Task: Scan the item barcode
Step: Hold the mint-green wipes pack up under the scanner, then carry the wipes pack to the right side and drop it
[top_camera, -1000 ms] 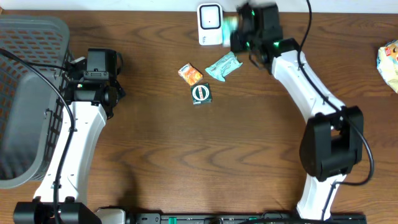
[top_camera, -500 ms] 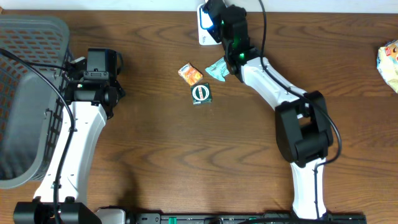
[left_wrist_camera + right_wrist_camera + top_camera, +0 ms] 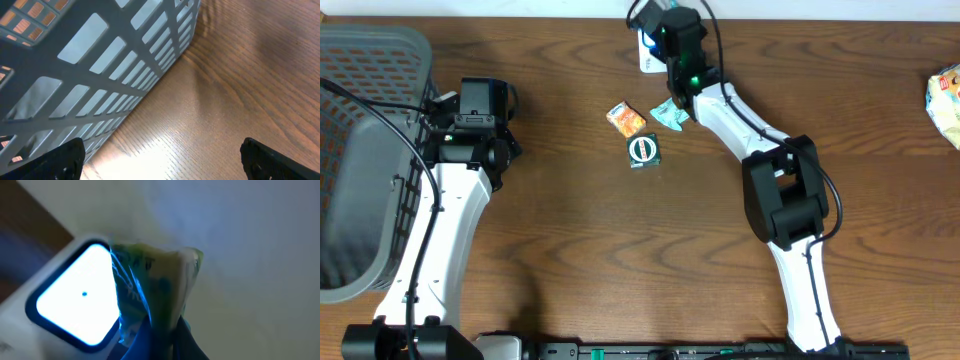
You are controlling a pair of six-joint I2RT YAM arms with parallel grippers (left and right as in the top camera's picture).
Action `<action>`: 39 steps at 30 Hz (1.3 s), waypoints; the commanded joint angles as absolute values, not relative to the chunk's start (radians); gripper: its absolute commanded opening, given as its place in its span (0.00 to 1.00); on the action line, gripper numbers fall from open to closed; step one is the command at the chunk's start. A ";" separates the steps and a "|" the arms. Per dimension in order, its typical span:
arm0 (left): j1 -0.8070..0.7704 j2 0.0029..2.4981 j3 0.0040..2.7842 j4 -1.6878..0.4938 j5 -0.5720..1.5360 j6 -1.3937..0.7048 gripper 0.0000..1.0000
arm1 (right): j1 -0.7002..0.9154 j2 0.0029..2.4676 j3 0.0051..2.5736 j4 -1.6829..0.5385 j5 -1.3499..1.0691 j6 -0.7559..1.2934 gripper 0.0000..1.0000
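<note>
- Right gripper (image 3: 652, 18): at the table's 12 o'clock edge, clenched on a crinkly green-yellow packet (image 3: 155, 287).
- Packet, the item for scanning: held up off the table, just in front of the scanner (image 3: 75, 302). This is probably to put its barcode to the lit window. The code itself is not visible.
- Left gripper (image 3: 165, 167): released, fingers spread wide, grasping nothing. It is held high beside the grey basket (image 3: 365, 110) at 9 o'clock, apparently parked clear of the work.
- Waiting stock near centre: orange packet (image 3: 626, 119), teal packet (image 3: 670, 113), dark packet with a round mark (image 3: 643, 151).
- Yellow bag (image 3: 946, 96): at the 3 o'clock edge, well apart.
- Surface: brown wood-grain table (image 3: 570, 250).
- Room: a pale wall behind the scanner.
</note>
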State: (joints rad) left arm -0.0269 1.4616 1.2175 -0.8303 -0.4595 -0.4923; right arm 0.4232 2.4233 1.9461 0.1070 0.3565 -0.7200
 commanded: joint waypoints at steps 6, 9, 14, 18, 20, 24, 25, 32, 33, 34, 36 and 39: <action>-0.023 1.467 1.215 -0.833 -0.483 -0.479 0.98 | 0.381 2.412 2.119 -0.092 0.506 -0.557 0.01; -0.023 1.467 1.215 -0.833 -0.483 -0.479 0.98 | 0.323 2.392 2.194 -0.255 0.507 -0.494 0.01; -0.023 1.467 1.215 -0.833 -0.483 -0.479 0.98 | 0.151 2.378 2.257 -0.543 0.651 -0.460 0.01; -0.023 1.467 1.215 -0.833 -0.483 -0.479 0.98 | 0.012 2.378 2.241 -0.723 0.682 -0.459 0.01; -0.023 1.467 1.215 -0.833 -0.483 -0.479 0.98 | -0.046 2.378 2.232 -0.775 0.682 -0.443 0.01; -0.023 1.467 1.215 -0.833 -0.483 -0.479 0.98 | -0.150 2.378 2.213 -0.839 0.696 -0.333 0.22; -0.023 1.467 1.215 -0.833 -0.483 -0.479 0.98 | -0.174 2.378 2.210 -0.852 0.705 -0.294 0.49; -0.023 1.467 1.215 -0.833 -0.483 -0.479 0.98 | -0.262 2.378 2.210 -0.942 0.565 -0.175 0.99; -0.023 1.467 1.215 -0.833 -0.483 -0.479 0.98 | -0.261 2.378 2.210 -0.955 0.497 -0.176 0.99; -0.023 1.467 1.215 -0.833 -0.483 -0.479 0.98 | -0.260 2.378 2.210 -0.963 0.429 -0.176 0.99; -0.023 1.467 1.215 -0.833 -0.483 -0.479 0.98 | -0.252 2.378 2.210 -0.973 0.259 -0.176 0.99; -0.023 1.467 1.215 -0.833 -0.483 -0.479 0.98 | -0.233 2.378 2.210 -0.984 -0.089 -0.174 0.99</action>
State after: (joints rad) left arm -0.0269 1.4616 1.2175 -0.8303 -0.4595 -0.4923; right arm -0.2668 2.4084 2.2158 -0.9771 0.3233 -0.2070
